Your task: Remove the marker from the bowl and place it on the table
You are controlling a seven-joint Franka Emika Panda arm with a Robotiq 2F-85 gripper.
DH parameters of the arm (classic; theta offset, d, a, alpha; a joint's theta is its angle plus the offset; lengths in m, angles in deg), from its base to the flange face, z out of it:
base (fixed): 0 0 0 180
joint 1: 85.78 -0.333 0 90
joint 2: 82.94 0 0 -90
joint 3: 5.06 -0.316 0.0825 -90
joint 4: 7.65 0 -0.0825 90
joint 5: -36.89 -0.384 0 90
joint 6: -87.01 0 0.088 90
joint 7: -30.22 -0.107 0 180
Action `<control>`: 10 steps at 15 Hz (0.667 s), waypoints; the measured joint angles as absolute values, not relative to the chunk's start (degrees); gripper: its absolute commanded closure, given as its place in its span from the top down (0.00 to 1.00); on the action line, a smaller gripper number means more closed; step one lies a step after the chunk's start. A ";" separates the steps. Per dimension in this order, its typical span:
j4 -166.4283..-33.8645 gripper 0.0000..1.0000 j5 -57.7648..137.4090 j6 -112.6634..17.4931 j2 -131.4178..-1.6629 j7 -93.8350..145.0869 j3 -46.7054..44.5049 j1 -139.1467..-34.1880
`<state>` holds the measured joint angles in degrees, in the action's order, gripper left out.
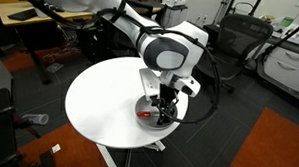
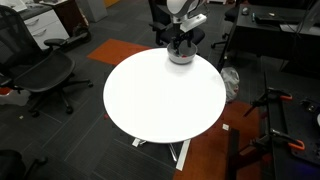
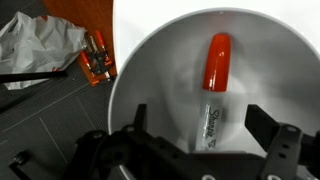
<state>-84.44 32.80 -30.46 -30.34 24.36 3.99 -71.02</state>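
The marker (image 3: 214,80) is lying inside the bowl (image 3: 150,70), which is sitting near the edge of the table (image 2: 160,100). The gripper (image 3: 200,132) is hanging just over the bowl with its jaws spread wide, gripping nothing, one finger flanking each side of the marker.
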 measured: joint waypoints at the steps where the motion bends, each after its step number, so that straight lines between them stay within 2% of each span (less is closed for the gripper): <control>1: -83.72 1.00 32.80 -30.30 -29.70 24.36 3.99 -70.93; 6: -81.42 1.00 32.80 -29.93 -27.44 24.45 3.94 -70.53; 7: -81.30 0.75 32.80 -29.93 -27.21 24.58 3.92 -70.51; 8: -81.16 0.74 32.80 -29.93 -26.99 24.71 3.89 -70.50; 10: -80.97 0.59 32.81 -29.93 -26.61 25.50 3.84 -70.50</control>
